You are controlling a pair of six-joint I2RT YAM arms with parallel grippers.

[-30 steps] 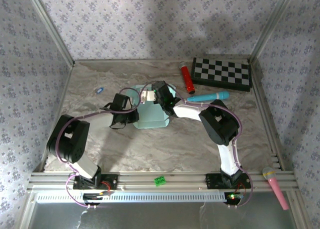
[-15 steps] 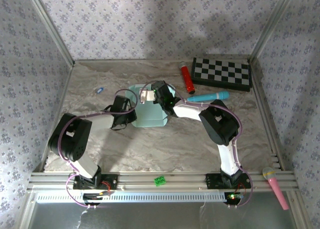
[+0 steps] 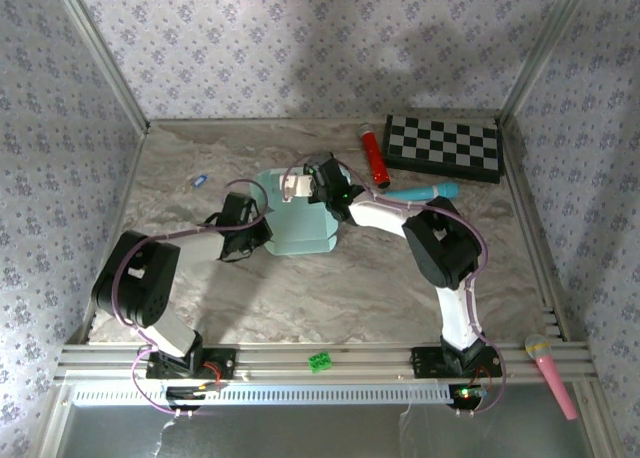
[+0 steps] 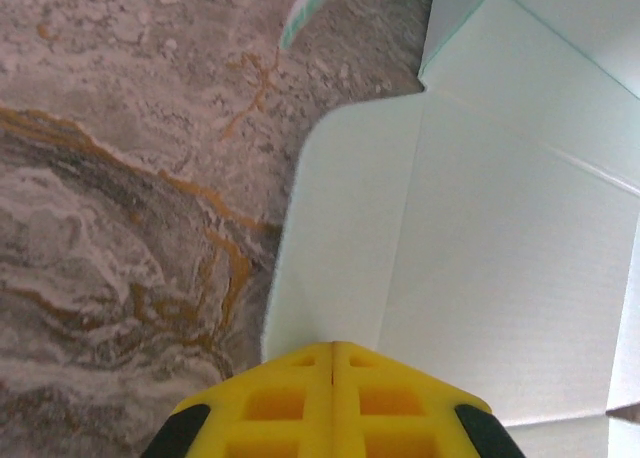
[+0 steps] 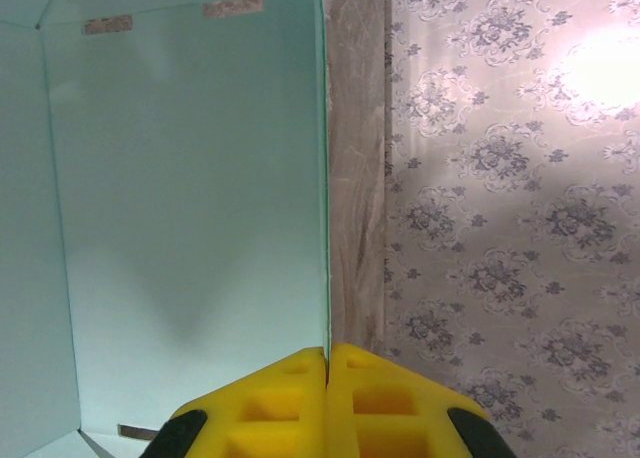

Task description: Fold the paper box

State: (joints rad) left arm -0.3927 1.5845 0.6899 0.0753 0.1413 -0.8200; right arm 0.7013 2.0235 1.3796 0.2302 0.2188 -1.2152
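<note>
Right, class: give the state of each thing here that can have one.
paper box: creased, not yet closed up, held at one edge.
left end effector: shut and empty, at a paper box flap.
right end effector: shut on a paper box edge.
checkerboard: lying flat.
teal microphone: lying on its side.
red microphone: lying on its side.

Tiny unidentifiable blue speck point(image 3: 198, 180); paper box point(image 4: 480, 228) edges partly hidden by the grippers.
</note>
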